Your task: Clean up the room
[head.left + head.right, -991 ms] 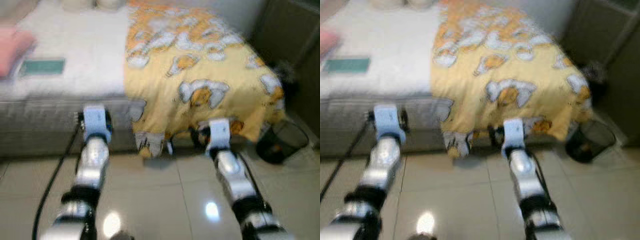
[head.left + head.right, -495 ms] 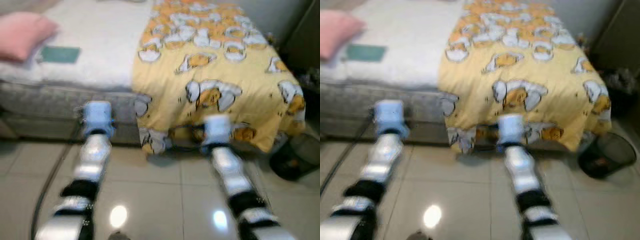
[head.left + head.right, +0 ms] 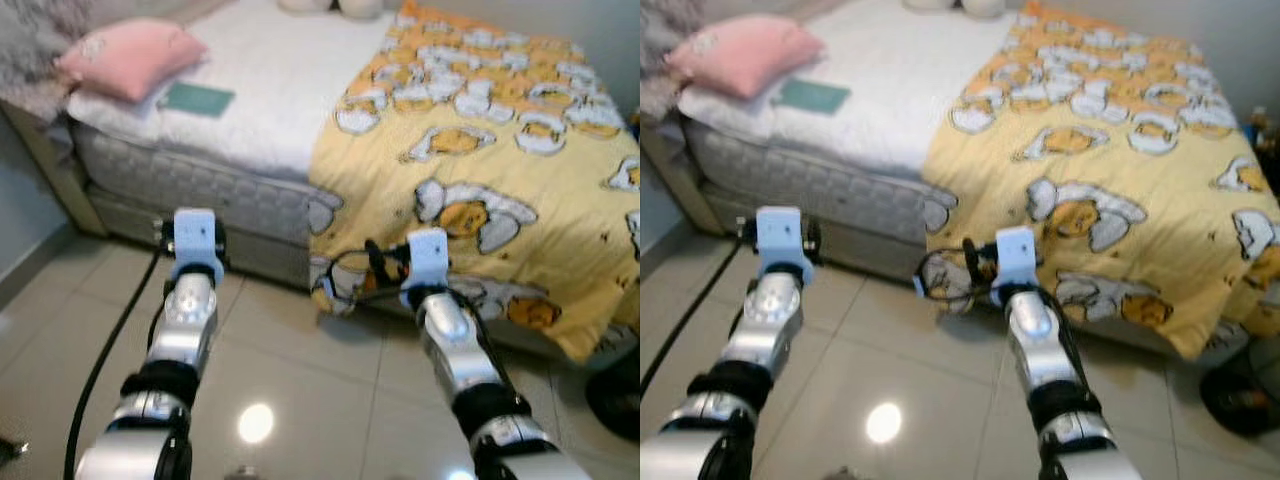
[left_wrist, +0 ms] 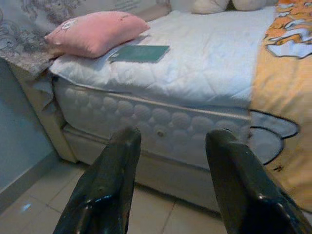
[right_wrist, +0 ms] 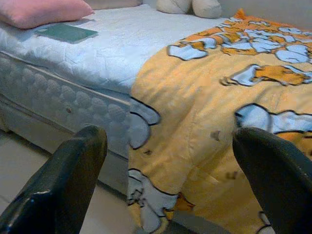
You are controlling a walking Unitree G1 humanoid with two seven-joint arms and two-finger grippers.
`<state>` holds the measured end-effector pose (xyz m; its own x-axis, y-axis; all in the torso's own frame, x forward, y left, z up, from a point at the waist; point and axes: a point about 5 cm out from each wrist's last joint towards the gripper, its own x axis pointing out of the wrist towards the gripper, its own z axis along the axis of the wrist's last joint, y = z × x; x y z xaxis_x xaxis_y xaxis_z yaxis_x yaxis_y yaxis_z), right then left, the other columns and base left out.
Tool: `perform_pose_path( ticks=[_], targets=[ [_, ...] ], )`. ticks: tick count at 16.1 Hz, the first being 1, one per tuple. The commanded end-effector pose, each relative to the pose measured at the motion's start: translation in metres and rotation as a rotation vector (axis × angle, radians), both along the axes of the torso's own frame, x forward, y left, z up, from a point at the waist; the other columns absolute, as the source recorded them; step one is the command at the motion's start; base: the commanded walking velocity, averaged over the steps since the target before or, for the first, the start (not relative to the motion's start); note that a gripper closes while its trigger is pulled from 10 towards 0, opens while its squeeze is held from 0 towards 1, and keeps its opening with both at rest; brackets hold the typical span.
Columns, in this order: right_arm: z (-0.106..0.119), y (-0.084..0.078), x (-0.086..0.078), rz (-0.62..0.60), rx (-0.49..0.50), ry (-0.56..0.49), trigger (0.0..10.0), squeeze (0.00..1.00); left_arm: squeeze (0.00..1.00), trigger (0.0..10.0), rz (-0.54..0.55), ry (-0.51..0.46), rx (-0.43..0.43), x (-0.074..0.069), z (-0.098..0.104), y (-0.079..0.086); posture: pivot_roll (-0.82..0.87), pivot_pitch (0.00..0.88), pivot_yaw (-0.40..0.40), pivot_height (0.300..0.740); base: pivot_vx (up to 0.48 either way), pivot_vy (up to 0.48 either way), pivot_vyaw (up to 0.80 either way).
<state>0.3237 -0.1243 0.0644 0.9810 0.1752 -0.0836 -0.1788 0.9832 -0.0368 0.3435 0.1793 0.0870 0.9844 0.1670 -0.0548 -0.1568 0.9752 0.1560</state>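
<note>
- While both arms reach forward over the tiled floor (image 3: pixel 300 380), the bed (image 3: pixel 180 180) serves as the landmark, and the robot stands just short of its near side.
- At the bed's left end lies a pink pillow (image 3: pixel 130 58), with a flat green book (image 3: pixel 197 98) just beside it on the white mattress top.
- The left gripper (image 4: pixel 168 161) hangs before the bed's quilted side, fingers spread wide and empty; the book lies up and to the left of it, well apart.
- The right gripper (image 5: pixel 170 161) is also wide open and holds nothing; it faces the hanging edge of the yellow blanket (image 3: pixel 480 150), which lies near, straight ahead.
- The blanket covers the bed's right half, its long axis running from the far side toward the robot, and it droops over the edge nearly to the floor.
- Judging by this, the right arm is nearer the blanket and the left arm nearer the book and pillow.
- A dark bin (image 3: pixel 1240 395) sits on the floor off the bed's right corner.
</note>
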Motion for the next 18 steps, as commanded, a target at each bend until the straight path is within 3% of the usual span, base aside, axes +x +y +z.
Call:
perform_pose_path(
  ticks=[1, 5, 9, 13, 14, 15, 16, 17, 18],
  targets=[
    [-0.001, -0.010, -0.001, -0.026, -0.006, -0.005, 10.0, 0.00, 0.00, 10.0, -0.039, 0.019, 0.008, 0.003, -0.001, -0.012, 0.05, 0.000, -0.020, 0.740, 0.274, -0.390, 0.61],
    [-0.002, -0.008, -0.001, -0.014, -0.010, 0.003, 10.0, 0.00, 0.00, 10.0, -0.032, 0.018, -0.022, 0.003, -0.002, -0.011, 0.05, 0.000, -0.019, 0.740, 0.292, -0.377, 0.60],
    [-0.006, -0.014, -0.001, -0.040, 0.008, 0.029, 10.0, 0.00, 0.00, 10.0, -0.007, 0.082, -0.042, -0.008, -0.021, -0.013, 0.05, 0.000, -0.012, 0.740, 0.188, -0.065, 0.59],
    [-0.014, -0.018, -0.005, -0.054, 0.048, 0.079, 10.0, 0.00, 0.00, 10.0, -0.039, 0.070, 0.065, -0.016, -0.025, -0.008, 0.06, 0.000, -0.019, 0.740, 0.000, 0.000, 0.59],
    [-0.018, -0.026, -0.011, -0.071, 0.057, 0.094, 10.0, 0.00, 0.00, 10.0, -0.077, 0.077, 0.099, -0.027, -0.030, -0.002, 0.06, 0.000, -0.021, 0.740, 0.000, 0.000, 0.59],
    [-0.026, -0.037, -0.027, -0.080, 0.039, 0.107, 10.0, 0.00, 0.00, 10.0, -0.142, 0.097, 0.118, -0.051, -0.040, 0.007, 0.06, 0.000, -0.028, 0.740, 0.000, 0.000, 0.59],
    [-0.041, -0.049, -0.051, -0.067, -0.016, 0.144, 10.0, 0.00, 0.00, 10.0, -0.217, 0.165, 0.084, -0.083, -0.056, 0.012, 0.06, 0.000, -0.031, 0.740, 0.000, 0.000, 0.58],
    [-0.057, -0.059, -0.072, -0.071, -0.045, 0.198, 10.0, 0.00, 0.00, 10.0, -0.289, 0.179, -0.004, -0.105, -0.063, 0.004, 0.06, 0.000, -0.023, 0.740, 0.000, 0.000, 0.57],
    [-0.063, -0.063, -0.081, -0.072, -0.055, 0.220, 10.0, 0.00, 0.00, 10.0, -0.296, 0.165, -0.042, -0.110, -0.063, -0.003, 0.07, 0.000, -0.031, 0.740, 0.000, 0.000, 0.57]
  ],
)
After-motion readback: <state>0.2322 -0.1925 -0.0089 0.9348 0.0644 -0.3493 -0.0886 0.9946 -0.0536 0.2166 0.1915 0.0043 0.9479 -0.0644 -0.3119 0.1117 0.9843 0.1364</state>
